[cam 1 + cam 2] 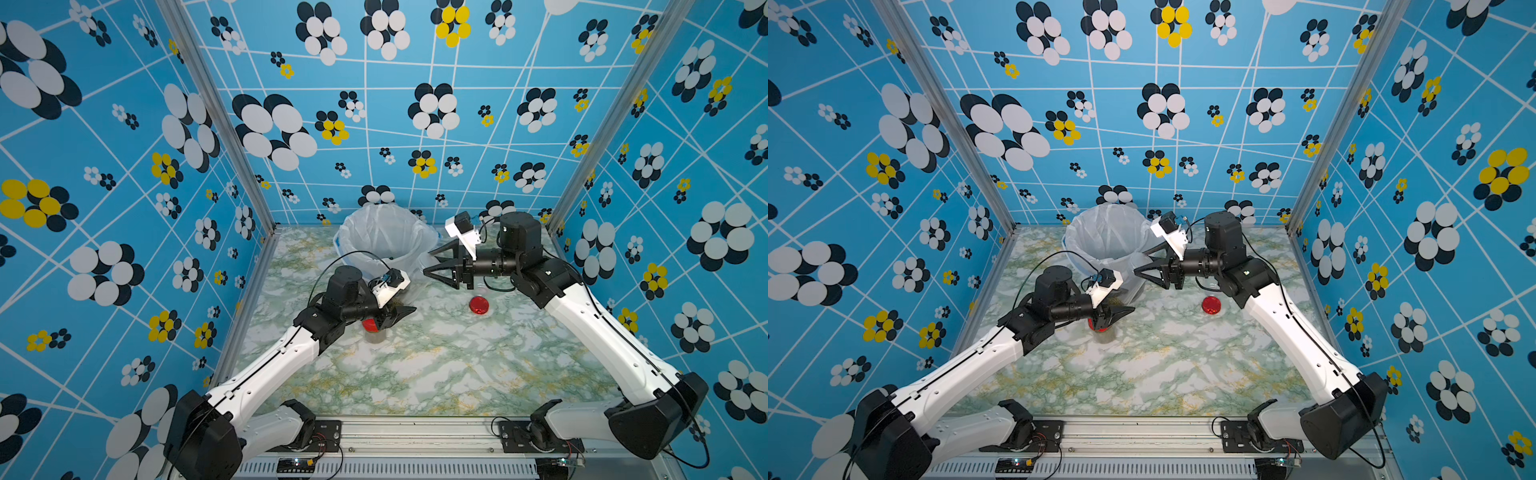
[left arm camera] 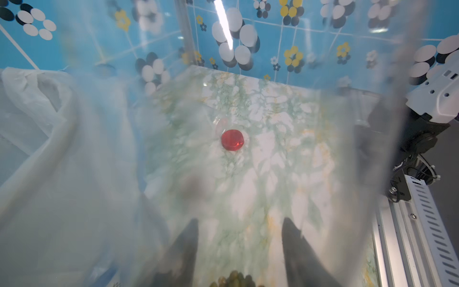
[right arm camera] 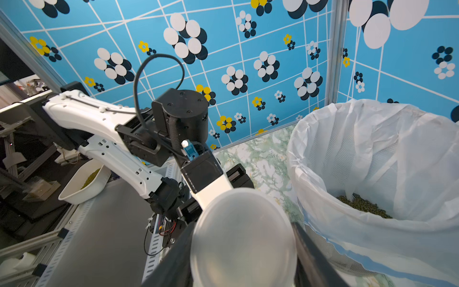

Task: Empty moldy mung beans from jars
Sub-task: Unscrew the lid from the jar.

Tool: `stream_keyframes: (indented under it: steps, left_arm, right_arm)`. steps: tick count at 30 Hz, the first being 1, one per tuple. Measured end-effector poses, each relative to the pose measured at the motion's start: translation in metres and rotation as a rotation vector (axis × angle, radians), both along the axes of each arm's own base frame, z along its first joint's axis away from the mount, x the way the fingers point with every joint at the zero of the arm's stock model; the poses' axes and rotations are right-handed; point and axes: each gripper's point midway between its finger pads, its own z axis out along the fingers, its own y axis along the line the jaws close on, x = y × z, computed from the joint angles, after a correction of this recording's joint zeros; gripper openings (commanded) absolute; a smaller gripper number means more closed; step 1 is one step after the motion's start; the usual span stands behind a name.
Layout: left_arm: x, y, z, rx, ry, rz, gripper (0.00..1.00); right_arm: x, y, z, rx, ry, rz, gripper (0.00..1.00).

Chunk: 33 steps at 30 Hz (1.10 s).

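The left gripper [image 2: 239, 221] grasps a clear jar [image 2: 248, 174]; only its wrist view shows mung beans [image 2: 233, 279] inside. The right gripper [image 3: 244, 223] clamps an empty jar [image 3: 243, 238]; its view shows dumped beans [image 3: 365, 206] in the bucket [image 3: 372, 149] on the right.

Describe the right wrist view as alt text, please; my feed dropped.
The right claw grips a clear jar that looks empty, beside the bag-lined bucket holding mung beans at its bottom. The left arm reaches across behind, against blue flowered walls.
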Motion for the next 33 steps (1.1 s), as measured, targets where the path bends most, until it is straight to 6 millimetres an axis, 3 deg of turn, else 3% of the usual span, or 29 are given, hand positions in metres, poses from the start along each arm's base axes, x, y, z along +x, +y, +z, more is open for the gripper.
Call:
stream_keyframes:
  steps: [12, 26, 29, 31, 33]
  left_arm:
    - [-0.014, -0.005, -0.004, -0.013, 0.023, -0.12, 0.36]
    - [-0.012, -0.007, -0.012, 0.012, 0.052, -0.131, 0.34]
    - [-0.011, -0.007, -0.013, 0.017, 0.048, -0.125, 0.34]
    - [-0.01, -0.007, -0.013, 0.02, 0.045, -0.122, 0.33]
    - [-0.009, -0.006, -0.014, 0.025, 0.051, -0.114, 0.33]
  right_arm:
    - [-0.019, -0.009, -0.006, -0.097, -0.094, 0.16, 0.37]
    - [-0.012, -0.02, -0.018, -0.137, -0.096, 0.185, 0.39]
    - [-0.011, -0.022, -0.02, -0.146, -0.108, 0.182, 0.45]
    - [-0.01, -0.023, -0.021, -0.151, -0.107, 0.181, 0.62]
    - [-0.008, -0.024, -0.023, -0.16, -0.099, 0.175, 0.7]
